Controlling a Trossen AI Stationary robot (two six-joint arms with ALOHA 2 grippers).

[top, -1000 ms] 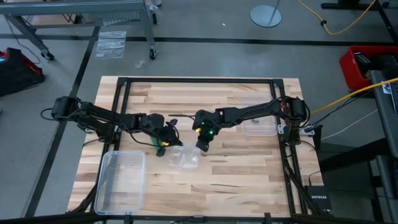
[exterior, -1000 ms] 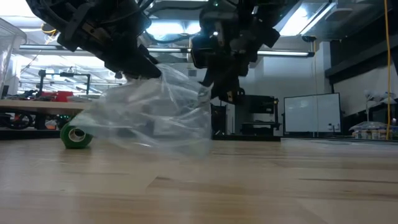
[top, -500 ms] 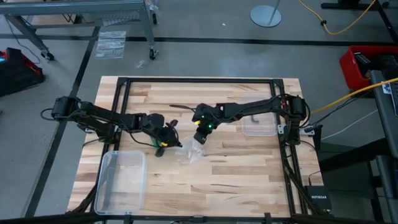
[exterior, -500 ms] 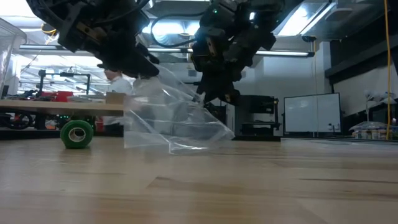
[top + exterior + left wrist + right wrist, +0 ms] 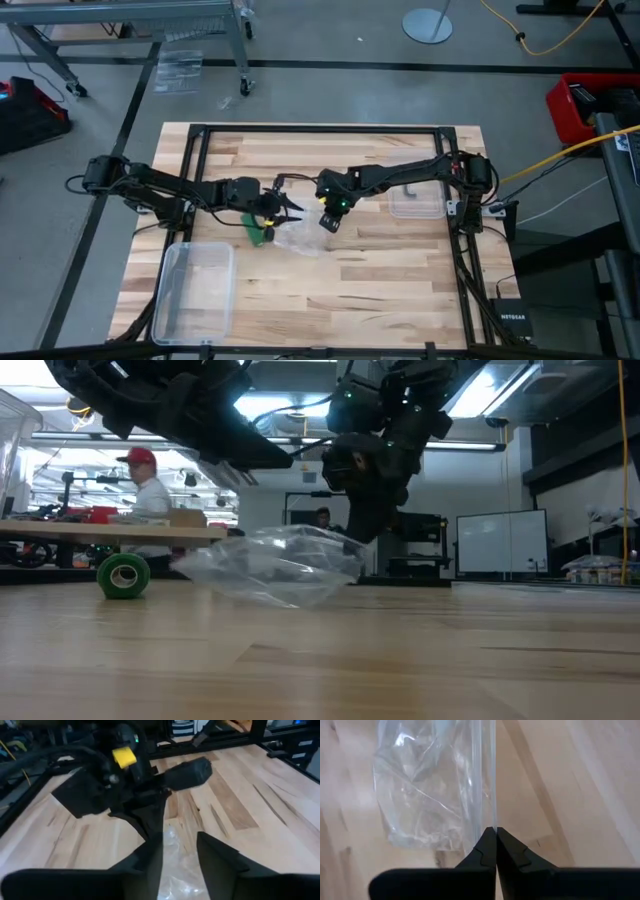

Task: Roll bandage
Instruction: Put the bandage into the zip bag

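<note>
right hand [image 5: 491, 831] pinches clear bag [image 5: 430, 785]; left hand [image 5: 290, 208] open.

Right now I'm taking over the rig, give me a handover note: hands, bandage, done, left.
Left hand: open, holding nothing, above the table just beside the clear plastic bag.
Right hand: shut on the bag's edge; the bag droops from it onto the table.
Bandage: a small green roll standing on its edge on the table, outside the bag, near the left hand; nothing touches it.
Clear plastic box: at the table's front left corner.
Done: the bandage is rolled.
Left: likely bagging the roll; not started.
</note>
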